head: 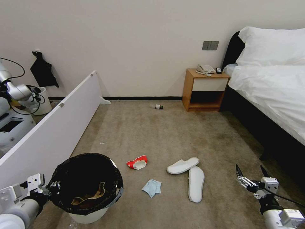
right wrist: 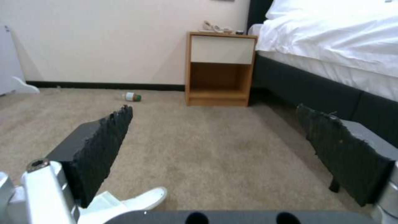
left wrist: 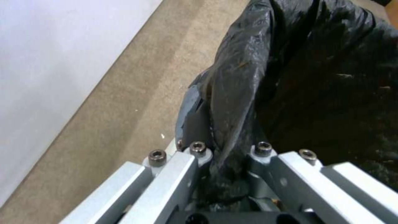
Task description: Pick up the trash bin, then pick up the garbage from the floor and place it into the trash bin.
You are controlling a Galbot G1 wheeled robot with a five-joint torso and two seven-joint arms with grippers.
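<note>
The trash bin (head: 90, 218), white with a black bag (left wrist: 315, 77) over its rim, stands at my lower left with brown cardboard (head: 89, 196) inside. My left gripper (head: 52, 187) is shut on its left rim, the bag pinched between the fingers (left wrist: 182, 168). On the floor (head: 143, 133) lie a red-and-white packet (head: 137, 162), a light-blue mask (head: 152, 187), two white slippers (head: 182, 165) (head: 196, 184) and, far off, a small bottle (head: 159, 107) (right wrist: 133, 96). My right gripper (head: 251, 173) (right wrist: 215, 133) hangs open at the lower right, just right of the slippers, one slipper tip (right wrist: 145, 199) showing beneath it.
A long white panel (head: 54, 127) runs along the left. Behind it are another robot arm (head: 16, 93) and a pale bucket (head: 44, 101). A wooden nightstand (head: 205, 90) (right wrist: 219, 68) stands by the far wall, and the bed (head: 270, 89) lines the right side.
</note>
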